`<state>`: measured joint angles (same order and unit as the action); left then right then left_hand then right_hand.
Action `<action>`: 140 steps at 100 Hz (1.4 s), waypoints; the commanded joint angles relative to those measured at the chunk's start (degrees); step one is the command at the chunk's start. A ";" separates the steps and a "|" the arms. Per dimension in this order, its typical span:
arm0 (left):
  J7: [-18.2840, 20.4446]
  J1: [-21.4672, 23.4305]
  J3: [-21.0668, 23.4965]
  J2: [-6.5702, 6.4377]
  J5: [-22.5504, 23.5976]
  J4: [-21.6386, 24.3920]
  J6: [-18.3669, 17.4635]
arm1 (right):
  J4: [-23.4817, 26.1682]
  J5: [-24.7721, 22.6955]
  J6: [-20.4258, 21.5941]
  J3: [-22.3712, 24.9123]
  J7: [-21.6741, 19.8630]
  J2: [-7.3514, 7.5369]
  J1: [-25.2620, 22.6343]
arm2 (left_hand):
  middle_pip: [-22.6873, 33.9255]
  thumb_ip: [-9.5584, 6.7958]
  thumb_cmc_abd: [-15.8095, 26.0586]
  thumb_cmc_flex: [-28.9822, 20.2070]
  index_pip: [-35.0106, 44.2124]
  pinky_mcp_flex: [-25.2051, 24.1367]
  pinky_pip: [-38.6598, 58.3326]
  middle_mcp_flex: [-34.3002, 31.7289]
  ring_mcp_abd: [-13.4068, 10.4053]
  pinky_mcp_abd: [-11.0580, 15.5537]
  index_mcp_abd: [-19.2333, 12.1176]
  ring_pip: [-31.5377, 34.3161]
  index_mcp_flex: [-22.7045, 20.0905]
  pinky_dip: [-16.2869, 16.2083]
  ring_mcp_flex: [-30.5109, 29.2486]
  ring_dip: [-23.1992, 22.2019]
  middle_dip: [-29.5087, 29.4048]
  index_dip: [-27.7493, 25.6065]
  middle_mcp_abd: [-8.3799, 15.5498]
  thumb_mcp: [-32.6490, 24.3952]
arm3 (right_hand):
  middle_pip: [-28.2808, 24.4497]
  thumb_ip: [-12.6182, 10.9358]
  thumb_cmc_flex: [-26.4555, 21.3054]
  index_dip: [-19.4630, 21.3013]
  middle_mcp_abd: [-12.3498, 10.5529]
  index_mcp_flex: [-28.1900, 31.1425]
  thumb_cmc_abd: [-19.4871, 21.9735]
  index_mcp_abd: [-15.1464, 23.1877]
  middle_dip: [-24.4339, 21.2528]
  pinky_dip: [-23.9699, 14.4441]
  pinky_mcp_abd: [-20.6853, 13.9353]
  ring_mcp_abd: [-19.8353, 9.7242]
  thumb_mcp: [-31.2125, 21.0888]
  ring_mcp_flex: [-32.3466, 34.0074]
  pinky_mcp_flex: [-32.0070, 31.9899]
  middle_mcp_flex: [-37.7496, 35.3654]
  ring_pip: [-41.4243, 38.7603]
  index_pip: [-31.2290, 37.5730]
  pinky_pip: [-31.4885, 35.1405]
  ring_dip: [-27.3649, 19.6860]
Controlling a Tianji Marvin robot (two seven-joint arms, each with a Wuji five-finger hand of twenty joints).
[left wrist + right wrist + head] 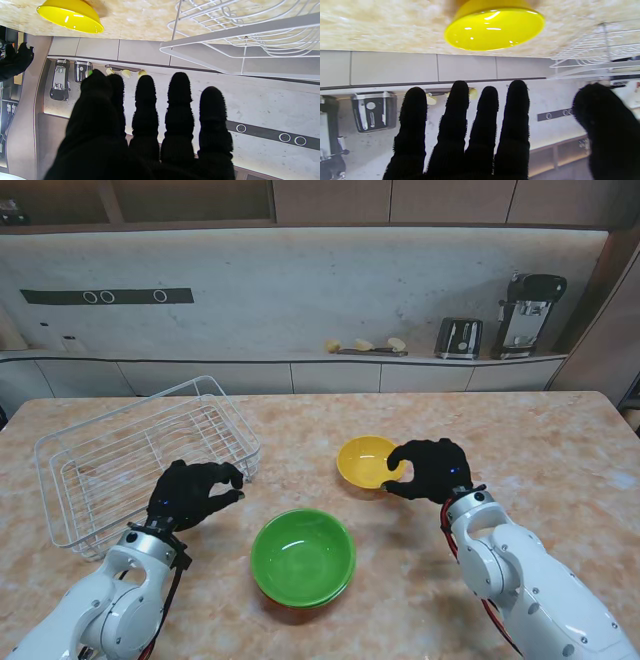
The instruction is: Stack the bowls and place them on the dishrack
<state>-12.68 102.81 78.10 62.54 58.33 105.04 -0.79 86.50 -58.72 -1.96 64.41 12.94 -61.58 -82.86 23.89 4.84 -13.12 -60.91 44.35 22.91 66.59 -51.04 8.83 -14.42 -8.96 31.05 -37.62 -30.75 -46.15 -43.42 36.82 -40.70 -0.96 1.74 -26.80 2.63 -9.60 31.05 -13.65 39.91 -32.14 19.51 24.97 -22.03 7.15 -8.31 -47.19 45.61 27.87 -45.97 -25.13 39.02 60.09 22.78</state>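
The small glossy yellow bowl (367, 462) sits upright on the mottled beige stone tabletop (560, 450), a little right of centre and farther from me than the wider glossy green bowl (302, 556); the green one looks like two nested bowls, since a second rim shows under the first, though the stand view is too coarse to be sure. The white wire dishrack (140, 460) stands on the left side of the tabletop, well apart from the yellow bowl.

The black-gloved right hand (432, 470) is at the yellow bowl's right rim, fingers curled toward it; from the stand view it seems to touch the rim, yet the right wrist view shows the fingers (455, 120) spread and straight with the bowl apart from them, so I judge the hand part open and holding nothing, poised just beside the bowl. The black-gloved left hand (195, 492) hovers at the near right corner of the dishrack, fingers loosely apart and empty; its wrist view shows four fingers side by side with nothing between them.

The relation that matters: the yellow bowl lies immediately left of the right hand, which is by far the nearer of the two; the green bowl lies nearer to me and to the left of the yellow one, so the carry would run from the yellow bowl's place leftward and back toward me; a round bowl offers no long axis, so any rim point serves.
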 commanded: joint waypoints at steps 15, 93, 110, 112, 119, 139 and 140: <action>0.90 0.00 -0.22 0.10 -0.07 0.29 0.11 | -5.51 2.09 -3.47 -2.43 -1.56 -0.88 4.96 | -0.54 0.52 2.28 -0.34 -0.40 -0.52 -0.10 -1.02 0.90 -1.23 -0.80 -0.05 -0.98 -0.50 0.26 0.47 -0.62 0.34 -0.06 0.75 | -0.02 -1.35 2.57 -0.85 2.52 -5.07 0.95 -4.63 -1.52 1.37 -0.95 0.98 -0.10 -3.25 -2.02 7.58 0.54 -3.50 1.28 -2.18; 0.85 0.06 -0.15 0.10 -0.08 0.32 0.00 | -27.47 13.84 -13.73 -17.49 0.30 -4.50 22.62 | -0.52 0.53 2.33 -0.30 -0.42 -0.49 -0.09 -1.01 0.83 -1.19 -0.89 -0.04 -0.97 -0.50 0.24 0.47 -0.61 0.33 -0.07 0.75 | -11.40 -0.84 6.32 -0.57 7.98 -9.64 3.99 -13.43 0.43 3.43 -3.49 1.27 1.15 -4.75 -0.61 18.04 -6.86 -4.80 4.36 -1.64; 0.80 0.11 -0.13 0.11 -0.06 0.36 0.06 | -31.52 16.69 -14.33 -20.51 0.42 -5.56 25.04 | -0.53 0.53 2.35 -0.28 -0.42 -0.48 -0.11 -0.99 0.85 -1.19 -0.84 -0.05 -0.93 -0.49 0.28 0.47 -0.61 0.33 -0.13 0.76 | -12.78 -0.93 5.92 -0.34 8.12 -8.66 3.71 -13.25 1.10 3.25 -3.92 1.10 1.16 -3.58 1.12 17.31 -9.12 -3.90 5.55 -0.85; 0.80 0.11 -0.13 0.11 -0.06 0.36 0.07 | -32.00 17.10 -14.37 -20.82 0.46 -5.72 25.28 | -0.53 0.54 2.33 -0.27 -0.40 -0.49 -0.11 -1.00 0.85 -1.18 -0.90 -0.04 -0.97 -0.49 0.26 0.47 -0.61 0.32 -0.12 0.77 | -12.91 -0.94 5.86 -0.30 8.06 -8.52 3.70 -13.21 1.16 3.23 -3.97 1.11 1.15 -3.50 1.27 17.18 -9.32 -3.77 5.67 -0.77; 0.80 0.11 -0.13 0.11 -0.06 0.36 0.07 | -33.70 18.38 -14.38 -21.92 0.86 -6.29 26.13 | -0.53 0.53 2.33 -0.30 -0.43 -0.49 -0.11 -1.00 0.89 -1.21 -0.93 -0.03 -0.90 -0.49 0.26 0.46 -0.61 0.33 -0.13 0.75 | -13.35 -0.96 5.70 -0.15 8.01 -8.12 3.65 -13.13 1.41 3.09 -4.13 1.01 1.15 -3.07 1.86 16.83 -10.18 -3.31 6.22 -0.43; 0.68 0.20 -0.08 0.12 -0.03 0.39 0.11 | -37.28 21.03 -13.93 -24.58 1.05 -7.50 28.14 | -0.54 0.52 2.36 -0.30 -0.44 -0.45 -0.09 -1.02 0.82 -1.19 -0.90 -0.07 -0.93 -0.50 0.26 0.49 -0.62 0.35 -0.07 0.74 | -14.71 -1.08 5.03 0.48 7.50 -6.16 3.18 -12.00 2.34 2.73 -4.76 0.60 1.10 -1.60 3.79 14.87 -13.57 -1.21 8.21 1.01; 0.68 0.20 -0.08 0.12 -0.04 0.40 0.11 | -37.43 21.12 -13.89 -24.72 1.04 -7.55 28.23 | -0.55 0.54 2.35 -0.27 -0.49 -0.46 -0.10 -0.98 0.84 -1.19 -0.89 -0.07 -0.84 -0.50 0.26 0.49 -0.62 0.38 -0.05 0.77 | -14.85 -1.10 4.94 0.55 7.46 -6.02 3.13 -11.91 2.45 2.70 -4.80 0.58 1.10 -1.49 3.98 14.68 -13.86 -1.01 8.40 1.14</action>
<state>-12.70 102.72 77.98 62.55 58.33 105.04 -0.75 49.43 -37.95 -16.16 40.21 14.98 -68.27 -54.69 23.88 4.84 -13.12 -60.91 44.35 22.91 66.59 -51.04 8.83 -14.44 -8.96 31.05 -37.63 -30.75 -46.15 -43.42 36.82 -40.70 -0.96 1.74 -40.53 2.63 -5.11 30.67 -6.55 32.62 -29.39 6.69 26.43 -18.89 3.58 -7.04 -46.74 43.23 31.07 -30.16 -37.06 37.16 66.21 22.07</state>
